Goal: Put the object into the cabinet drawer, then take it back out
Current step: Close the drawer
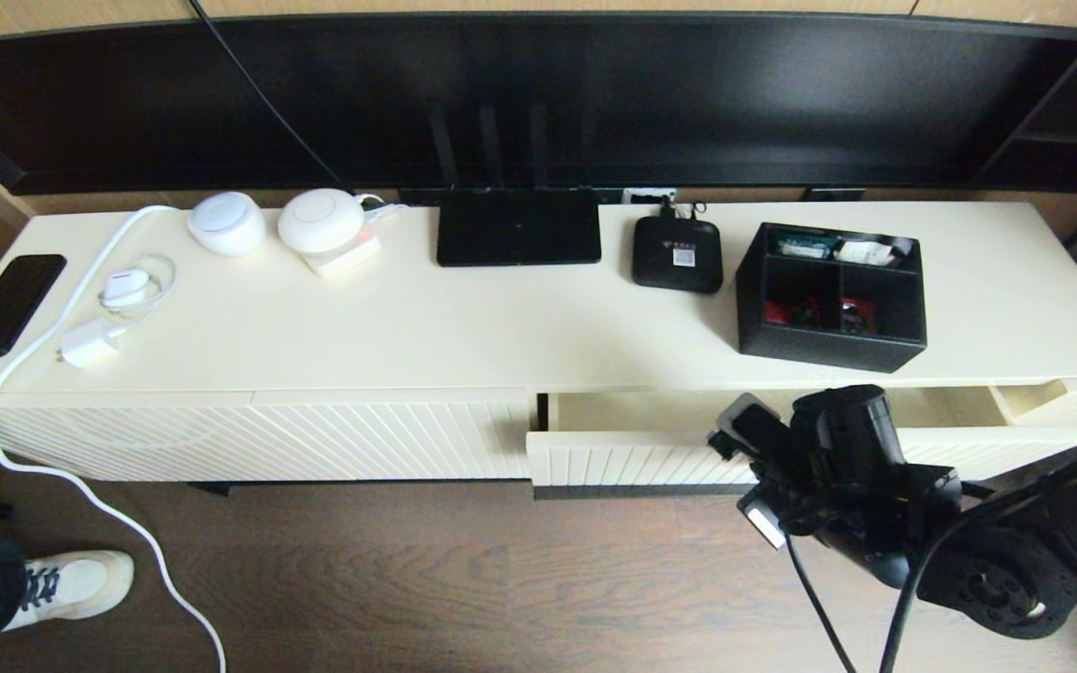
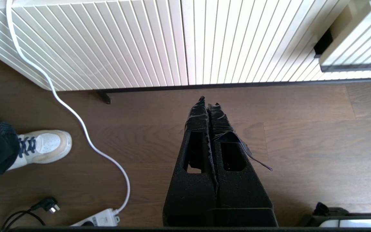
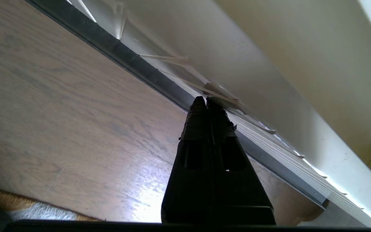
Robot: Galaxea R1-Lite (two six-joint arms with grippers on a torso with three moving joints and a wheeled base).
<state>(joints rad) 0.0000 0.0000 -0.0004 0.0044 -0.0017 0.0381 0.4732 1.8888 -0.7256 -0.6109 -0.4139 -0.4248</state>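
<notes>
The object, a black organiser box [image 1: 830,297] with red, green and white items in its compartments, stands on the cabinet top at the right. Just below it the cabinet drawer [image 1: 632,458] is pulled partly out, showing its cream interior. My right arm [image 1: 842,449] hangs before the drawer front. In the right wrist view the right gripper [image 3: 206,99] is shut and empty, its tips at the dark handle bar [image 3: 124,54] along the front's lower edge. My left gripper [image 2: 208,101] is shut, empty, high over the floor before the cabinet.
On the cabinet top lie a flat black router [image 1: 518,227], a small black device [image 1: 677,254], two white round gadgets [image 1: 321,220], a charger [image 1: 90,343] and a phone [image 1: 7,304]. A white cable [image 1: 80,481] trails over the floor. A person's shoe [image 1: 71,584] is at the left.
</notes>
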